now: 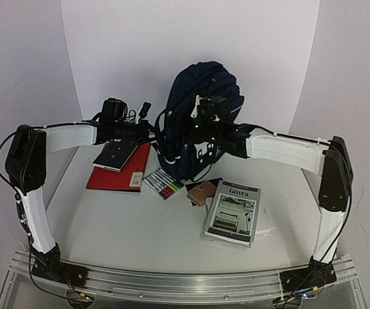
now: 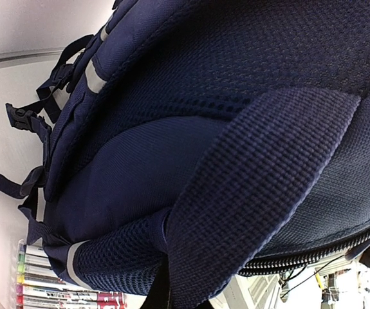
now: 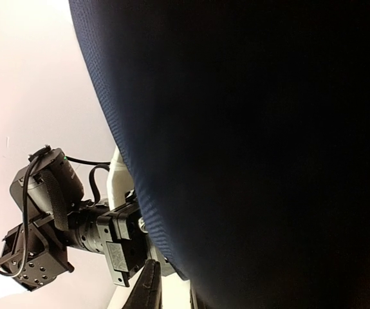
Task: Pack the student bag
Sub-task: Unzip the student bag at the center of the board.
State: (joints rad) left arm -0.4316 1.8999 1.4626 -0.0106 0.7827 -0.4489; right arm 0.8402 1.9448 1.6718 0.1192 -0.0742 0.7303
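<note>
The student bag (image 1: 213, 80) stands upright at the back middle of the table (image 1: 127, 219), between the two claws. The left gripper (image 1: 156, 132) sits at the bag's left flank, clamped on its broad navy webbing strap (image 2: 262, 193). The right gripper (image 1: 197, 138) is up against the front face, and dark fabric fills its camera, so I cannot tell whether its jaws are apart or together.

Table (image 1: 139, 241) holds student bag (image 1: 204, 84), red folder (image 1: 117, 175), markers (image 1: 164, 185), booklet (image 1: 233, 212).
</note>
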